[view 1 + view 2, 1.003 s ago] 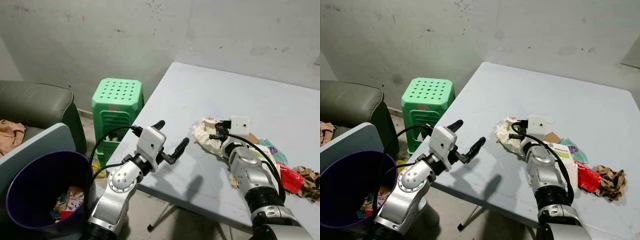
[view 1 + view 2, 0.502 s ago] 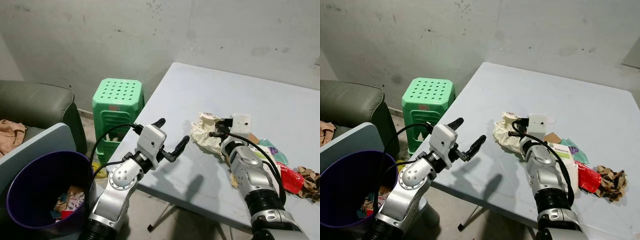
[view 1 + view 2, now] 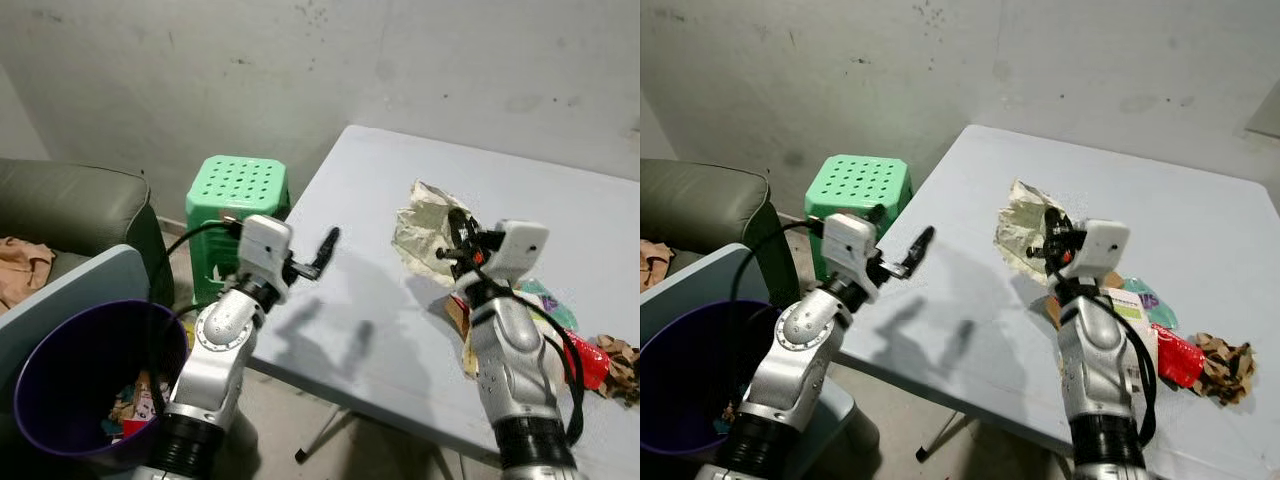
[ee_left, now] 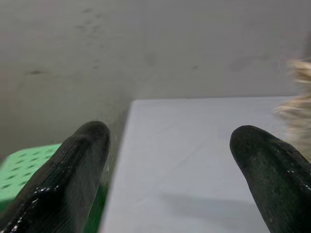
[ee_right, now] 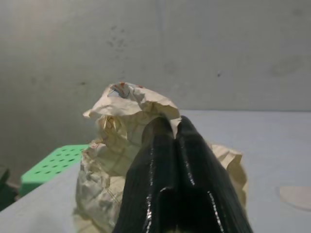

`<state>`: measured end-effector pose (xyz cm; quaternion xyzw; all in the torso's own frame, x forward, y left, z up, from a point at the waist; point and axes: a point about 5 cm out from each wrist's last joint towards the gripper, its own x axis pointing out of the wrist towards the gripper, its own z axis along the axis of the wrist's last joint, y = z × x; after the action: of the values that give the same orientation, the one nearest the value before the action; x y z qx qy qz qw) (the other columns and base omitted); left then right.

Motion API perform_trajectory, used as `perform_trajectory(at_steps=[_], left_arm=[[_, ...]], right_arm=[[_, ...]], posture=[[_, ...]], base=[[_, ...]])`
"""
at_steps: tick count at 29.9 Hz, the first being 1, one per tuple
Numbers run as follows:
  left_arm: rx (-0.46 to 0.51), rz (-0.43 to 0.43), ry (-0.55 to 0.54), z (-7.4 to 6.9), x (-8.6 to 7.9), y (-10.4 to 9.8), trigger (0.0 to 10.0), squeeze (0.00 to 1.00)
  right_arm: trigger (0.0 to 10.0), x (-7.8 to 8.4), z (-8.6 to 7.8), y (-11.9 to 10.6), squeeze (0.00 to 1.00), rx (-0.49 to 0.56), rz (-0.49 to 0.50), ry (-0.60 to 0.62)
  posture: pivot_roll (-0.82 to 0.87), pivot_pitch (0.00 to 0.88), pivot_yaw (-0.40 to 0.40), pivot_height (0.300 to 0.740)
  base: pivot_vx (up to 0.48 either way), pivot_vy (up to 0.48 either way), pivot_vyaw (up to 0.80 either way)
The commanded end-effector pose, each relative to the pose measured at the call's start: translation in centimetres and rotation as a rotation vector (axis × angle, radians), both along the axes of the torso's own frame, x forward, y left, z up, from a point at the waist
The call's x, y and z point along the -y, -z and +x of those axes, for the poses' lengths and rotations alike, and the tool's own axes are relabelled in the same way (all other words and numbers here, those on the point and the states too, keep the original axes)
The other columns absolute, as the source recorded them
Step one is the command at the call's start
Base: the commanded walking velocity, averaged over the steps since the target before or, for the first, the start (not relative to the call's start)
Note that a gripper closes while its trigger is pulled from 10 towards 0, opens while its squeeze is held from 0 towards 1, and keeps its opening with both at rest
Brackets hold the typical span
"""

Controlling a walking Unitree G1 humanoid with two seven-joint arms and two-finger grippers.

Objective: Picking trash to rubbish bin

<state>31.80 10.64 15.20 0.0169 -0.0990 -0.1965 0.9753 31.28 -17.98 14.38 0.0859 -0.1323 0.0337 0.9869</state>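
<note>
Lifted off the table [image 3: 380, 300], crumpled paper [image 3: 420, 222] sits pinched in the right end effector [image 3: 458, 232].

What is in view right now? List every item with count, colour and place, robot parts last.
Crumpled beige paper wrapper: one, beige, lifted above the table, pinched by the right claw.
Pale grey table: one, grey, ahead and to the right.
Green perforated plastic stool: one, green, on the floor left of the table, by the wall.
Purple round rubbish bin: one, purple, low left, some trash inside.
Dark green sofa: one, far left, tan cloth on its seat.
Mixed trash pile: red packet, green-white packet, brown crumpled scraps, on the table's right side.
Left claw: black fingers open, over the table's left edge.
Right claw: black fingers shut on the wrapper.
</note>
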Motion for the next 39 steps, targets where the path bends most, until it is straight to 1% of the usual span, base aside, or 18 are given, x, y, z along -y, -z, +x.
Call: perform_trajectory(at_steps=[1, 2, 3, 6, 7, 8, 10, 17, 29, 34, 38, 39], left_arm=[[0.019, -0.019, -0.023, 0.1, -0.5, -0.2, 10.0, 0.00], [0.000, -0.040, -0.046, 0.1, -1.0, 0.0, 10.0, 0.00], [0.000, -0.040, -0.046, 0.1, -1.0, 0.0, 10.0, 0.00], [-0.042, -0.048, -0.098, 0.4, -1.8, 0.7, 10.0, 0.00], [-0.049, -0.043, -0.124, 0.5, -2.0, 0.8, 10.0, 0.00], [-0.046, -0.044, -0.124, 0.5, -2.0, 0.7, 10.0, 0.00], [-0.042, -0.054, -0.119, 0.6, -2.0, 0.5, 10.0, 0.00], [-0.036, -0.051, -0.119, 1.0, -2.1, 0.2, 10.0, 0.00], [-0.065, -0.059, -0.120, 1.1, -2.1, 0.6, 10.0, 0.00], [-0.067, -0.053, -0.124, 1.1, -2.1, 0.6, 10.0, 0.00], [-0.055, -0.050, -0.129, 1.0, -2.2, 0.5, 10.0, 0.00], [-0.064, -0.066, -0.131, 1.0, -2.1, 0.6, 10.0, 0.00]], right_arm=[[10.0, 0.0, -0.5, -0.6, 0.00, 0.035, -0.021, 0.020], [10.0, -0.2, -1.0, -0.5, 0.00, 0.040, -0.065, 0.022], [10.0, -0.2, -1.0, -0.5, 0.00, 0.040, -0.065, 0.022], [10.0, -0.5, -1.7, -0.1, 0.00, 0.035, -0.100, 0.024], [10.0, -0.5, -1.9, 0.1, 0.00, 0.022, -0.133, 0.033], [10.0, -0.5, -2.0, 0.1, 0.00, 0.023, -0.144, 0.035], [10.0, -0.4, -2.1, 0.0, 0.00, 0.025, -0.133, 0.036], [10.0, -0.4, -2.1, -0.3, 0.00, 0.028, -0.179, 0.044], [10.0, -0.8, -2.2, -0.1, 0.00, 0.009, -0.193, 0.015], [10.0, -1.0, -2.2, -0.1, 0.00, 0.006, -0.199, 0.004], [10.0, -1.0, -2.1, 0.0, 0.00, 0.002, -0.202, -0.001], [10.0, -1.0, -2.1, 0.0, 0.00, 0.000, -0.203, -0.004]], posture=[[-0.01, 0.000, -0.079, 0.740], [-0.01, 0.000, -0.075, 0.740], [-0.01, 0.000, -0.075, 0.740], [-0.02, 0.000, -0.072, 0.740], [-0.02, 0.000, -0.071, 0.740], [-0.02, 0.000, -0.068, 0.740], [-0.02, 0.000, -0.066, 0.740], [-0.02, 0.000, -0.062, 0.740], [-0.02, 0.000, -0.071, 0.740], [-0.01, 0.000, -0.075, 0.740], [-0.01, 0.000, -0.078, 0.740], [-0.01, 0.000, -0.079, 0.740]], base=[[0.000, 0.000, 0.00], [0.000, 0.000, 0.00], [0.000, 0.000, 0.00], [0.000, 0.000, 0.00], [0.000, 0.000, 0.00], [0.000, 0.000, 0.00], [0.000, 0.000, 0.00], [0.000, 0.000, 0.80], [0.000, 0.000, 0.80], [0.000, 0.433, 0.80], [0.000, 0.000, 0.80], [0.000, 0.000, 0.80]])
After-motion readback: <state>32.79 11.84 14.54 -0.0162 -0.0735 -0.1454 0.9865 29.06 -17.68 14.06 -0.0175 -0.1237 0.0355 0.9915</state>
